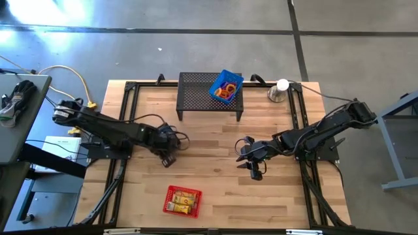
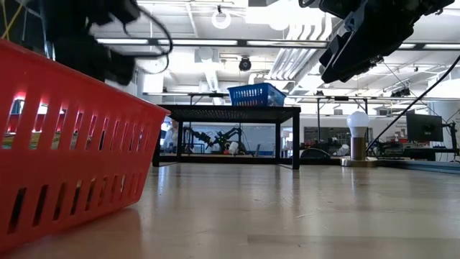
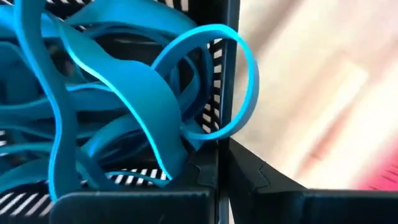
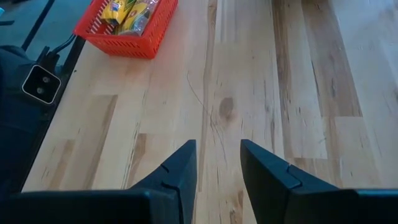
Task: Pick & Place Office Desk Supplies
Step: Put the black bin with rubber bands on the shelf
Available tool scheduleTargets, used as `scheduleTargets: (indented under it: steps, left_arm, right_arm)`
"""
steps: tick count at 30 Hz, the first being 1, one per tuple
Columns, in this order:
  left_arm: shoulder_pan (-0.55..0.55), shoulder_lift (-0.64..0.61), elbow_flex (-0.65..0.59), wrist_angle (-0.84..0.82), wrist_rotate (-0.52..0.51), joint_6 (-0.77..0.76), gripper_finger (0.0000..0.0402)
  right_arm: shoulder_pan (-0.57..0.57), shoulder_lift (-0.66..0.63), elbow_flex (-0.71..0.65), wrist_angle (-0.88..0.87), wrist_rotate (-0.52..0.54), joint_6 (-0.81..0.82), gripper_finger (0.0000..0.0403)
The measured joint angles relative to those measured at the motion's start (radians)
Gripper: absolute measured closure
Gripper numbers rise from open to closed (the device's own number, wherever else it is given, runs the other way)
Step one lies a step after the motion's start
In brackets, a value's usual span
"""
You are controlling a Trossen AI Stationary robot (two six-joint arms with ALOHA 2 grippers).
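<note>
A tangle of teal band loops point(image 3: 124, 106) fills the left wrist view, right at the tips of my left gripper point(image 3: 221, 155), which is shut on the rim of their black basket. In the high view my left gripper point(image 1: 168, 158) is over the table's left middle. My right gripper point(image 1: 252, 164) hangs open over bare wood at the right middle, nothing between its fingers point(image 4: 217, 155). A red basket point(image 1: 181, 200) with yellow packets sits near the front edge. A blue basket point(image 1: 226, 86) with orange rings rests on the black mesh stand point(image 1: 196, 98). My left gripper pinches the black basket's rim between its two fingers, where the rim runs into the seam between the fingertips. The fingers slant steeply down. Whether the black basket is clear of the table, I cannot tell.
A silver cone with a white ball point(image 1: 279, 90) stands at the far right, beside the mesh stand. Black frame rails point(image 1: 127, 111) run along the table's left and right sides. Open wood lies between the two grippers and ahead of the red basket point(image 4: 124, 25).
</note>
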Motion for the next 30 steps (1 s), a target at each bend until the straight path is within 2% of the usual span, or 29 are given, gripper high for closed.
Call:
scheduleTargets:
  steps: [7, 12, 18, 24, 30]
  left_arm:
    - [-0.095, 0.0, 0.201, -0.149, 0.033, 0.024, 0.0398]
    - [-0.131, 0.0, 0.326, -0.29, -0.016, 0.024, 0.0398]
    - [-0.146, 0.005, 0.347, -0.35, -0.045, 0.024, 0.0398]
    - [-0.142, 0.063, 0.361, -0.42, -0.047, 0.028, 0.0398]
    - [-0.147, 0.201, 0.509, -0.623, -0.072, 0.046, 0.0399]
  right_arm:
    - [0.0, 0.0, 0.0, 0.001, 0.002, 0.0, 0.0292]
    - [0.0, 0.0, 0.0, 0.001, 0.004, 0.003, 0.0292]
    - [0.0, 0.0, 0.0, 0.002, 0.003, 0.007, 0.0292]
    - [0.0, 0.0, 0.0, 0.003, 0.003, 0.01, 0.0292]
    - [0.0, 0.0, 0.0, 0.012, 0.003, 0.007, 0.0292]
